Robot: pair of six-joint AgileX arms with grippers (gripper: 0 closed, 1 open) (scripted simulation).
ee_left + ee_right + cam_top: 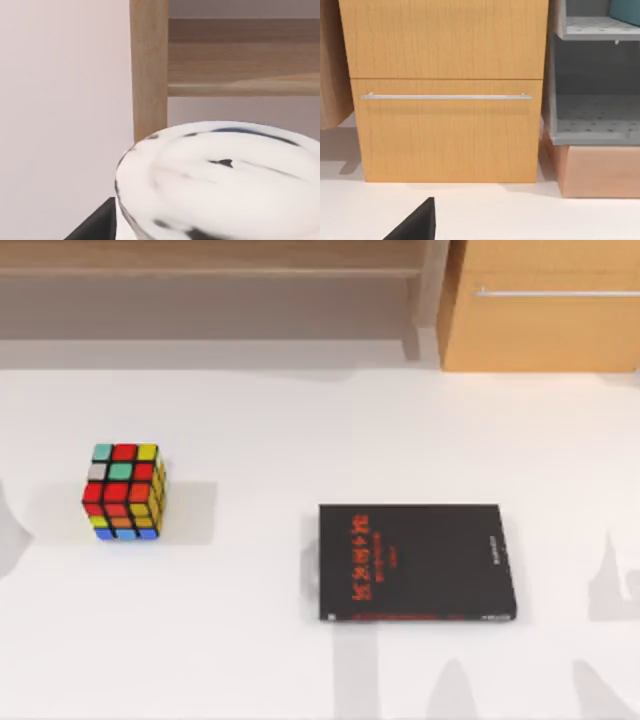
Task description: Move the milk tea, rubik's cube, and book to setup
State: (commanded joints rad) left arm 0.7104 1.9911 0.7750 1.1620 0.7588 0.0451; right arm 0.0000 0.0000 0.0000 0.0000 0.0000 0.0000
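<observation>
Starting at our left pincer (97, 226), a dark wedge of it sits just beside a white round top streaked with black, which we take to be the milk tea (220, 180); the cup is right under that wrist and the pincer may be grasping it, but we cannot tell whether it is clenched or released. Behind the cup rise a wooden post (149, 70) and the rail of the wooden shelf (210, 260), so we judge the milk tea to be at or near the shelf at the back left. Our right pincer (417, 224) shows as a dark tip over the white tabletop (300, 420), facing the drawer cabinet (447, 90), and we cannot tell its state either. The drawer is closed behind its bar handle (445, 96). Beside the cabinet, a grey rack (592, 115) has one bare cell and something teal (626, 9) in the cell above. The cube (125, 492) stands on the left side of the tabletop, well apart from the book (415, 562). The book lies flat right of centre, its long axis running left to right. We judge the cube to be the left arm's reach and the book the right arm's, best approached across its short width
</observation>
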